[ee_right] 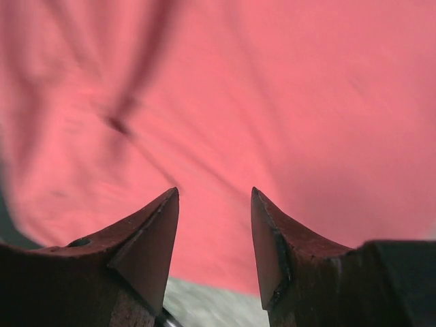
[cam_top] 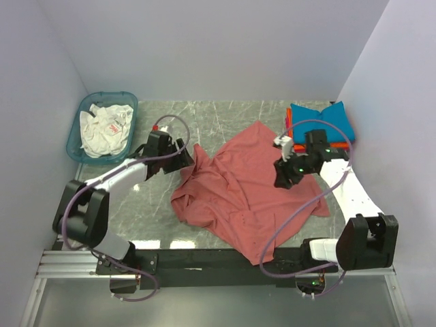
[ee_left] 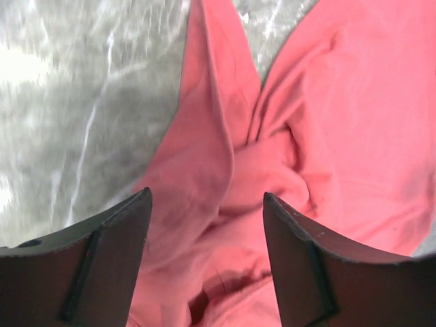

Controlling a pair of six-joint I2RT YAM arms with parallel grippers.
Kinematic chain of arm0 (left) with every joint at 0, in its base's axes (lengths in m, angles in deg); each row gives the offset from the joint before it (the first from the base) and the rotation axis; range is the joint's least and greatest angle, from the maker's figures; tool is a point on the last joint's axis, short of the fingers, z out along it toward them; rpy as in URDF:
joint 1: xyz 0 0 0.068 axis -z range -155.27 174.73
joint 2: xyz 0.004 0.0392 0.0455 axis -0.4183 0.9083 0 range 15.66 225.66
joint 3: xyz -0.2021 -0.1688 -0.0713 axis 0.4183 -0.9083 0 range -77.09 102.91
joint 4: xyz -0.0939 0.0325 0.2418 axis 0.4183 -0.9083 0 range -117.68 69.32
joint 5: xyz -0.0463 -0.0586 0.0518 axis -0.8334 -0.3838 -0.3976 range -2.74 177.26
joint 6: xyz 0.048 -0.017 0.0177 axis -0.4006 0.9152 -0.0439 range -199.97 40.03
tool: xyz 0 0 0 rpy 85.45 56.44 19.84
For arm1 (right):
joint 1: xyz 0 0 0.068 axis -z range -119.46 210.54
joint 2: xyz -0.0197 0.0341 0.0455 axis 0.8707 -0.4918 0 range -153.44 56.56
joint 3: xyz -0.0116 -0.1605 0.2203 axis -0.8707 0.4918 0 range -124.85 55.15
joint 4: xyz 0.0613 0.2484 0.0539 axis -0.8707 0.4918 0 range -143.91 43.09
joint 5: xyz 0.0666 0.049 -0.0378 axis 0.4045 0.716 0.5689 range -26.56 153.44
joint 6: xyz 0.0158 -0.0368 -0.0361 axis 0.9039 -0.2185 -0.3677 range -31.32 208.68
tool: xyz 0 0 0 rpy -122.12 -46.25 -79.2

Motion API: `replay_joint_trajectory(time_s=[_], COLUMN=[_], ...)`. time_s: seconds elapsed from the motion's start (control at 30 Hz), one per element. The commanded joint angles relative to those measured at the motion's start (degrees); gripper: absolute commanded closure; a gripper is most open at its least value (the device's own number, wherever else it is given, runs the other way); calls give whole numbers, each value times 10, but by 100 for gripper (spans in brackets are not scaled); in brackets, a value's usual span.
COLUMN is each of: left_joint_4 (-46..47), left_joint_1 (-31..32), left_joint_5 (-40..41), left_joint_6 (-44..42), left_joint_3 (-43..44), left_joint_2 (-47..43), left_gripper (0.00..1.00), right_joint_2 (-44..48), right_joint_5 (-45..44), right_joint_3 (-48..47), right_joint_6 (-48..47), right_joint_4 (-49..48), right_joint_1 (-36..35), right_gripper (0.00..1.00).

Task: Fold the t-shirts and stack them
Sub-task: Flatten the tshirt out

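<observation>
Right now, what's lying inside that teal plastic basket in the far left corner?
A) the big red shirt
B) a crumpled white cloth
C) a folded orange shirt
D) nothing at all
B: the basket holds a crumpled white cloth, while the red shirt lies spread out on the table.

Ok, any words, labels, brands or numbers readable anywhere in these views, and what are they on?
No text can be read in any view.
White cloth in the teal basket: a small reddish print, too blurred to read.
Dusty-red t-shirt: no label or print showing.
Folded teal-blue t-shirt: no marking visible.
</observation>
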Motion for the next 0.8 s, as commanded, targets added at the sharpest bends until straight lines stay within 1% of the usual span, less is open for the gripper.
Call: replay_joint_trajectory(time_s=[0.0, 0.03, 0.07, 0.13, 0.17, 0.23, 0.27, 0.37, 0.43, 0.5, 0.53, 0.6, 0.7, 0.73, 0.77], left_joint_4=[-54, -65, -89, -110, -126, -173, -195, -223, -235, -238, -244, -252, -260, -260, -259], left_joint_1=[3, 4, 6, 11, 15, 27, 35, 45, 53, 58, 60, 65, 69, 71, 71], left_joint_5=[12, 27, 34, 44, 49, 71, 74, 80, 80, 79, 100, 121, 143, 150, 156], left_joint_6=[-46, -52, -57, -74, -81, -99, -110, -120, -125, -126, -127, -130, -130, -129, -129], left_joint_3=[77, 93, 127, 163, 201, 240, 273, 317, 331, 336, 339, 353, 365, 370, 371], left_joint_2=[40, 49, 70, 94, 122, 152, 180, 228, 245, 266, 273, 293, 303, 303, 300], left_gripper=[29, 30, 30, 32, 33, 34, 35, 38, 42, 43, 45, 52, 68, 78, 83], right_joint_2=[23, 22, 17, 8, -2, -9, -10, 8, 17, 25, 26, 31, 36, 38, 39], right_joint_5=[66, 92, 111, 148, 150, 152, 150, 143, 140, 136, 135, 133, 132, 133, 134], right_joint_3=[-46, -51, -60, -61, -54, -43, -34, -21, -15, -13, -12, -8, -6, -5, -5], right_joint_6=[85, 101, 107, 114, 114, 114, 114, 114, 117, 115, 113, 112, 110, 107, 107], right_joint_4=[-38, -46, -50, -56, -58, -64, -66, -74, -83, -82, -81, -81, -82, -82, -82], right_joint_1=[-62, -67, -70, -71, -72, -72, -72, -72, -72, -73, -72, -71, -70, -70, -69], right_gripper=[46, 46, 46, 46, 46, 47, 47, 47, 47, 47, 47, 47, 47, 47, 47])
